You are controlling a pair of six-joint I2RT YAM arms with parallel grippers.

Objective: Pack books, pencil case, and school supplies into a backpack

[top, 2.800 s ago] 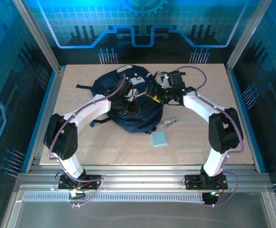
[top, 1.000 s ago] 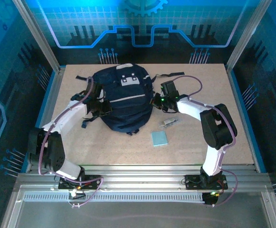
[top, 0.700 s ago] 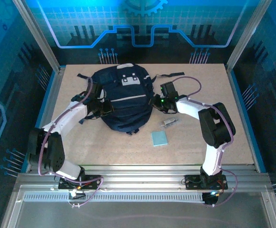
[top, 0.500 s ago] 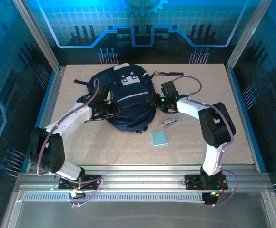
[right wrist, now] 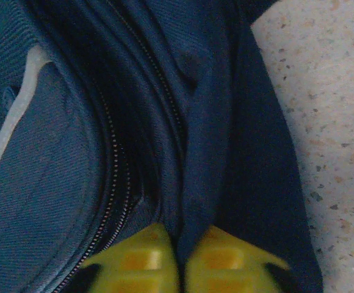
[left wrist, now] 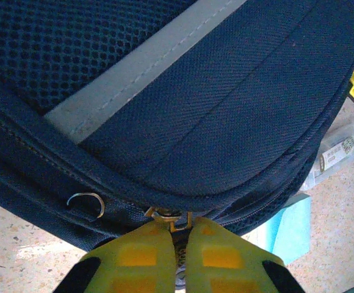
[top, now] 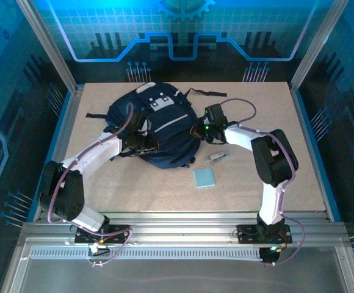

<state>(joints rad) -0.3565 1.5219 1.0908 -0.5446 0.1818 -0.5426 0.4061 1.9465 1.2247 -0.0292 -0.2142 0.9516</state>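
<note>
Navy fabric takes up most of what matters: the backpack [top: 158,125] lies flat on the counter [top: 256,189], a little left of the middle and toward the far edge, front panel up, straps trailing behind it. We read both grips as work on its zip. The left hand [left wrist: 180,231] is pressed together on the small metal zip pull [left wrist: 168,217] at the bag's near rim, so it can draw the slider along the track. The right hand [right wrist: 178,250], on the bag's right side, pinches a fold of the backpack's cloth beside the zipper teeth, most likely to hold the bag taut against that pull. Whether the zip is meant to open or close we cannot tell.

Two supplies lie loose outside the bag, so we judge the packing unfinished: the light-blue pad [top: 204,177] just off the bag's near-right corner, and the smaller clear strip [top: 215,157] between that pad and the right hand, touching neither.

Around all this stands a booth of blue-lit panels and metal posts. The counter is a pale speckled board.
</note>
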